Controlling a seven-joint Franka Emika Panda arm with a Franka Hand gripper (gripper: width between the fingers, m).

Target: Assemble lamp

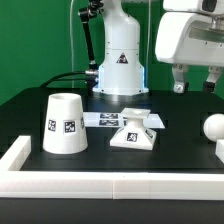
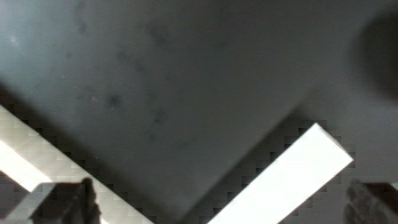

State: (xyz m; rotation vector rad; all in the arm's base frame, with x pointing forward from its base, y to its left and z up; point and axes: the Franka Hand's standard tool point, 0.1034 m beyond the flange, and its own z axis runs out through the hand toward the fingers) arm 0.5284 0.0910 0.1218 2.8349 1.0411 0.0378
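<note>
Your gripper (image 1: 197, 82) hangs well above the table (image 1: 30, 105), near its edge on the exterior view's right. The wrist is upright and both fingers (image 1: 178, 80) point straight down, spread wide apart, touching no surface.

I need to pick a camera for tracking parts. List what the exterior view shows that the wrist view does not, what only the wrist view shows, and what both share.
Only the exterior view: the shade, the base, the bulb, the marker board and the robot pedestal.

Only the wrist view: a close look at the white border rail between the fingertips, with no lamp part in sight.

Both: the dark table, the white border rail, and the gripper, open and empty.
</note>
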